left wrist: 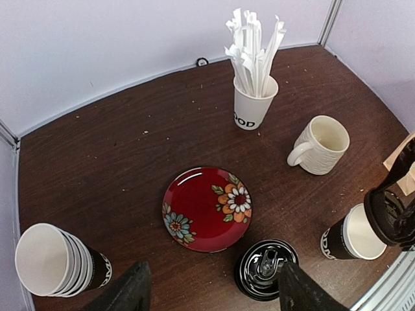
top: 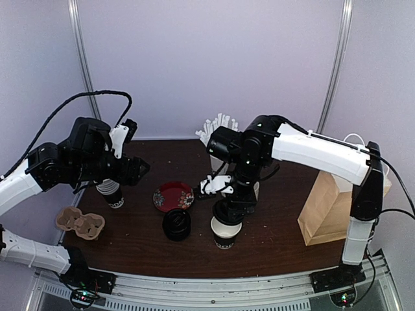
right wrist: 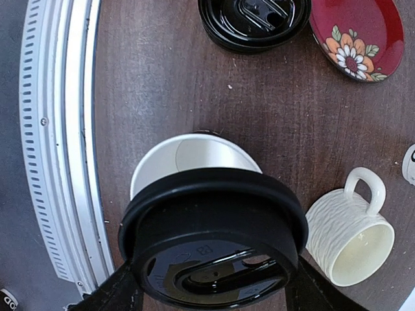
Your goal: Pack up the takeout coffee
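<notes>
An open takeout coffee cup point(top: 224, 233) point(right wrist: 188, 159), white with a black lower band, stands near the table's front. Just above it, my right gripper point(top: 228, 208) point(right wrist: 211, 285) is shut on a black lid point(right wrist: 211, 243). A stack of empty cups point(top: 112, 193) point(left wrist: 55, 260) lies at the left. A pile of black lids point(top: 176, 225) point(left wrist: 264, 269) sits between the two. My left gripper point(top: 134, 170) point(left wrist: 213, 267) hangs open and empty over the table, close to the cup stack.
A red flowered plate point(top: 173, 195) point(left wrist: 207, 208) lies mid-table. A cup of straws point(top: 217, 127) point(left wrist: 253, 107) stands at the back, with a ribbed mug point(left wrist: 321, 146) point(right wrist: 350, 234) nearby. A brown paper bag point(top: 331, 207) is at the right, and a cardboard cup carrier point(top: 80, 222) at the front left.
</notes>
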Robot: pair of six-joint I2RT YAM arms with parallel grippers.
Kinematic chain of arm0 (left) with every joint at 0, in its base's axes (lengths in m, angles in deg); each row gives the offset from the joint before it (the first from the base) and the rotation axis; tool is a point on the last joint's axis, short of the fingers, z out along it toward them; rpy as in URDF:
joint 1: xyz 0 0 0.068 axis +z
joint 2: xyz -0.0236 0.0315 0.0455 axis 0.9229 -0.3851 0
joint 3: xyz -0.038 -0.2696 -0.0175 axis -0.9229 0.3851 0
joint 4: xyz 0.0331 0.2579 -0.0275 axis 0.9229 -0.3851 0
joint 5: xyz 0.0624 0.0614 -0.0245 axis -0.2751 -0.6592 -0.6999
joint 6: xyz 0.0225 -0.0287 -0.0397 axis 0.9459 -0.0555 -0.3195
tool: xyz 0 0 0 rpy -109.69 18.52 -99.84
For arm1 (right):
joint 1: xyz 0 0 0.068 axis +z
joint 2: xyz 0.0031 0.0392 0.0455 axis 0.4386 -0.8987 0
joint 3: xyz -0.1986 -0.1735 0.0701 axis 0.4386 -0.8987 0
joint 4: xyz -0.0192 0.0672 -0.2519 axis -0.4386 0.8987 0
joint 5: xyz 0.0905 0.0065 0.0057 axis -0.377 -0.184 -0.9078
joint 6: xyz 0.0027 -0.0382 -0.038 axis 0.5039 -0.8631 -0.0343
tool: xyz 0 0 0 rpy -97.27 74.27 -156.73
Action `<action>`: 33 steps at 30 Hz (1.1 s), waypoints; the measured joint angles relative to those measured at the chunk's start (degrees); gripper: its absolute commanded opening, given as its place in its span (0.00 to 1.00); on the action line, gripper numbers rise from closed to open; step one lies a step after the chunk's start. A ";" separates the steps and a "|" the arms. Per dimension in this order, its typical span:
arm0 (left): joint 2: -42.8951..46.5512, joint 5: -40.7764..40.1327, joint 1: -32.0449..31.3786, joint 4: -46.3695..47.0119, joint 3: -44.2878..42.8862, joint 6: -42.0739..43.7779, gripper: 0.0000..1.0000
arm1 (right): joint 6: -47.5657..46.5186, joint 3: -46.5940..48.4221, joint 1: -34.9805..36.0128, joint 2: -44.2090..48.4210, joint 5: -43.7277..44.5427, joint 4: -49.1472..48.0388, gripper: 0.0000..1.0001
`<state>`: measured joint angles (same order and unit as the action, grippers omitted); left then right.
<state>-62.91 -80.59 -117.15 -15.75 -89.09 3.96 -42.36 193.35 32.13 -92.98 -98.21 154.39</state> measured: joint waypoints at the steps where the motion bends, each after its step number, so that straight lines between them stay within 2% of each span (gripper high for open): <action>1: 0.20 -0.02 0.00 0.07 0.24 -0.09 0.71 | 0.00 0.72 0.28 -1.01 1.05 0.48 0.73; 8: 1.51 -0.02 0.00 0.15 1.27 -0.17 0.71 | 0.04 5.51 1.20 -6.12 4.39 3.30 0.73; 33: 2.99 0.02 0.00 0.83 4.07 -0.87 0.71 | 0.13 7.98 4.11 -11.02 5.73 6.97 0.75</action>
<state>-59.92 -80.57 -117.15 -14.92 -85.02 3.08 -42.23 201.33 36.24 -104.00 -92.49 161.37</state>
